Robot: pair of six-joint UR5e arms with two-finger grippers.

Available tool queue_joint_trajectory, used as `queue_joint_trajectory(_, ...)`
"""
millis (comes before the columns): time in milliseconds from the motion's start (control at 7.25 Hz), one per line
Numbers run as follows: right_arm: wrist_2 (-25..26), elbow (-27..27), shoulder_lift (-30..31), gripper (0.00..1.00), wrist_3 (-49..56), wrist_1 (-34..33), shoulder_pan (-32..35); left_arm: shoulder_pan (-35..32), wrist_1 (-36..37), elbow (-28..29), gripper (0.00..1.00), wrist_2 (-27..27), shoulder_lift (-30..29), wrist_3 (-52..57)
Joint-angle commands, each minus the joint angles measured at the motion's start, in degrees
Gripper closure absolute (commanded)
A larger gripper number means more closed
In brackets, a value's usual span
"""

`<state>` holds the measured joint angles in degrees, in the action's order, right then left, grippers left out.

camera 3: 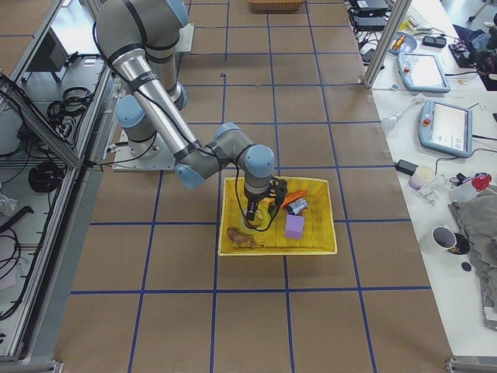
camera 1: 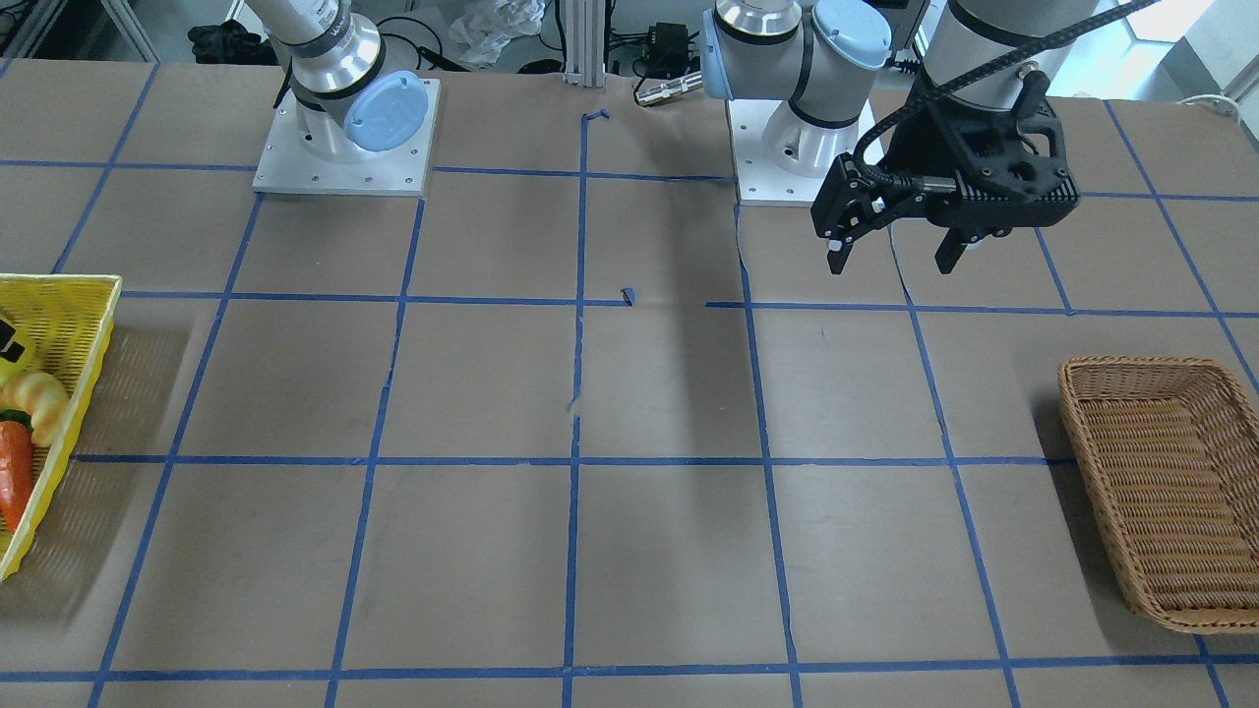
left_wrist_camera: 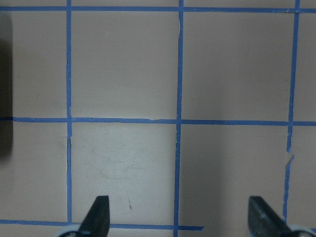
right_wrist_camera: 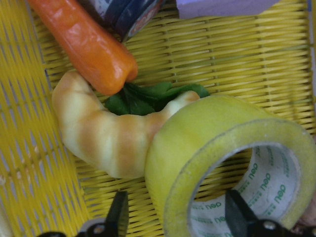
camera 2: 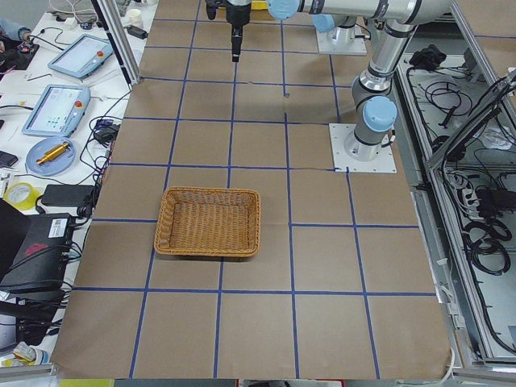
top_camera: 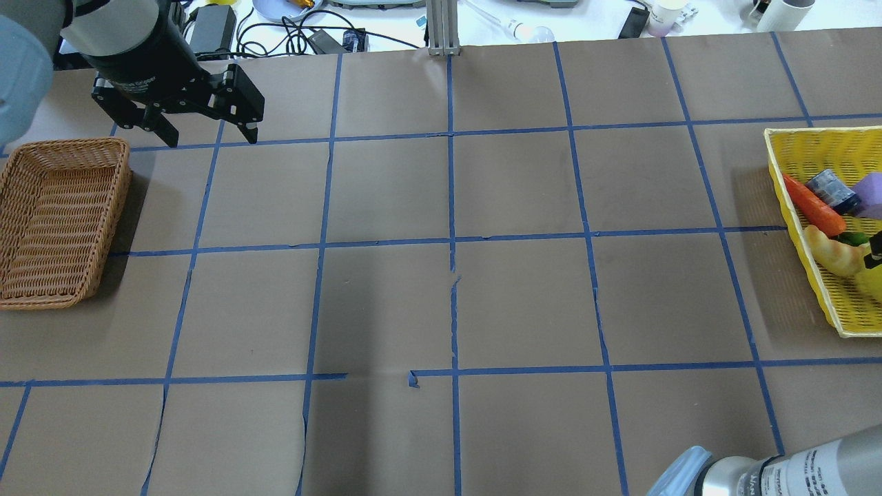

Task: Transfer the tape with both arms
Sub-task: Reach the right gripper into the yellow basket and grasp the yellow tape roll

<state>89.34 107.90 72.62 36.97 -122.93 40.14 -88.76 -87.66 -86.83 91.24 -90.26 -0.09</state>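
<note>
The yellow tape roll with a whitish core lies in the yellow basket, leaning on a toy croissant. My right gripper is low in that basket and open. One finger is inside the roll's core and the other outside, so the two straddle the roll's wall without touching it. In the exterior right view the right arm reaches down into the basket. My left gripper is open and empty. It hangs above the table beyond the wicker basket and also shows in the front view.
The yellow basket also holds a toy carrot, a purple block and a small can. The wicker basket holds nothing. Blue tape grid lines cross the brown table. Cables and devices lie past the far edge.
</note>
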Motion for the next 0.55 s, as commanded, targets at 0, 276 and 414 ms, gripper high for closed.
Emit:
queue_joint_trajectory(0,-0.2,-0.3,0.5,0.9,0.1,0.2,-0.1,0.0,0.0,0.0,0.0,0.1,0.0,0.0)
queue_joint_trajectory(276,0.0,-0.3,5.1,1.0,0.3,1.7,0.5,-0.1,0.0,0.0,0.0,0.0,0.0,0.0)
queue_joint_trajectory(414,-0.1,-0.3,6.7,1.0,0.3,2.9,0.6,-0.1,0.0,0.0,0.0,0.0,0.0,0.0)
